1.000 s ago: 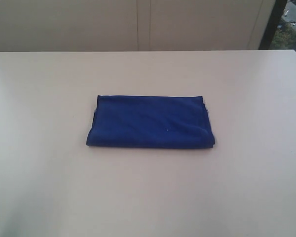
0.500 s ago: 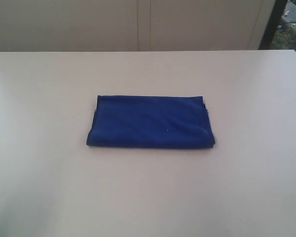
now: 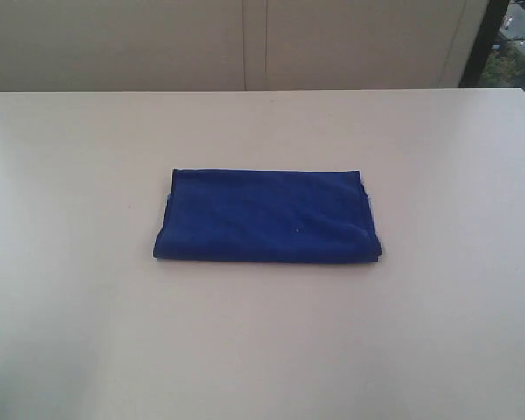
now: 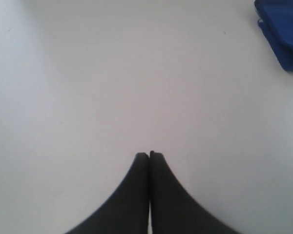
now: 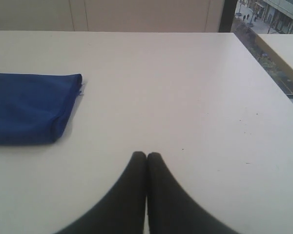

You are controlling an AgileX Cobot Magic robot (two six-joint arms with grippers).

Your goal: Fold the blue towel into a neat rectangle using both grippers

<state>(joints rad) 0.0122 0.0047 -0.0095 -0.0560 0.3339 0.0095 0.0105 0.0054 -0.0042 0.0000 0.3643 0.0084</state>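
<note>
Closest in, both pairs of fingers. Left fingers (image 4: 142,163): black, tips pressed together w/ only a hairline seam btwn them, nothing held. They sit over bare counter (image 4: 112,87); they don't touch it. Right fingers (image 5: 139,163): same, pads closed flat against each other, empty, over bare counter.

Next out, the blue towel (image 3: 267,216). It lies flat approx. mid-counter, well short of the far edge, long sides parallel to that edge. It's already folded to a rectangle, several layers thick. The near long side is a rounded fold, layer edges show at the left short end, and the near-right corner bulges a bit. A tiny pale speck sits on the top face, in the right half. At the far-right corner of the towel a small pale thread (image 5: 81,88) sticks out.

In the left wrist view only one corner of the towel shows, well apart from the left tips. In the right wrist view its right short end shows, also well apart from the right tips, w/ bare counter btwn.

Farthest: the counter's far edge, then cream wall panels (image 3: 245,44) behind it. Beyond the far-right corner there's a dark window frame (image 3: 483,44) w/ daylight outside.
</note>
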